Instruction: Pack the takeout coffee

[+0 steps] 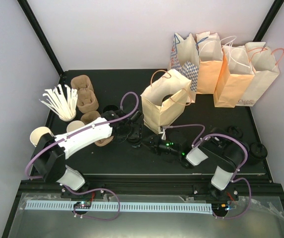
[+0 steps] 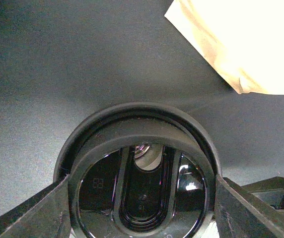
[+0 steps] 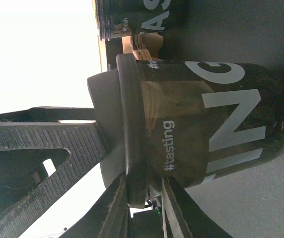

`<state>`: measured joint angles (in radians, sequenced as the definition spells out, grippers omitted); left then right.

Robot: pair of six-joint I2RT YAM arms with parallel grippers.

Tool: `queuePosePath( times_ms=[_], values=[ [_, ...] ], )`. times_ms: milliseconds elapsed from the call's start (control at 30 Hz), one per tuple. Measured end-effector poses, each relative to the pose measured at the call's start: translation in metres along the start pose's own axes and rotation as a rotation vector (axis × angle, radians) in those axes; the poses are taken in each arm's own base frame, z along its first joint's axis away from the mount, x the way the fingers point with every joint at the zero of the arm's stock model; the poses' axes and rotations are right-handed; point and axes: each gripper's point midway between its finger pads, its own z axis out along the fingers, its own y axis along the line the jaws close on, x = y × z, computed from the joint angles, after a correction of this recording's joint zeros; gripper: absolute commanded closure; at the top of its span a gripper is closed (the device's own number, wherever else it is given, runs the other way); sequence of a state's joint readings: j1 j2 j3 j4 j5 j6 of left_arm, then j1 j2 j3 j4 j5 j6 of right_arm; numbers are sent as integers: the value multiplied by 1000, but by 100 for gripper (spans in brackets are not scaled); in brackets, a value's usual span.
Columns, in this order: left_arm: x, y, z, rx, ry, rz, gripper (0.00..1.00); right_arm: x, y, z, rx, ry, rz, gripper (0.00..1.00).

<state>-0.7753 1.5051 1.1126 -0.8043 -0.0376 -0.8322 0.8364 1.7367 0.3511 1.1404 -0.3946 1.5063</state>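
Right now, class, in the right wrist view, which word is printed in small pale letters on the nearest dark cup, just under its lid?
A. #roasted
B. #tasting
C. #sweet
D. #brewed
B: the dark cup reads "#tasting" in small pale letters just under its black lid.

Black lid (image 2: 142,168) cut off by bottom edge.

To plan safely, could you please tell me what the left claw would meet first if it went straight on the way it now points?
The left claw straddles the black lid. Beyond it, probably only the dark table; the paper bag lies right of that line, though depth is unclear.
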Motion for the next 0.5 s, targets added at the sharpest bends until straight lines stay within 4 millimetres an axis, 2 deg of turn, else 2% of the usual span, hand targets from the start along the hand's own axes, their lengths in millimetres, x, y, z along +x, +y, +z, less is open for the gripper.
queuePosePath(
  times_ms=[233,500],
  values=[
    [1,-2,1,-5,-9,16,42,1,-4,-2,3,-5,7,80],
    [2,-1,3,-17,-11,21,42,0,1,1,14,-2,-17,88]
  ],
)
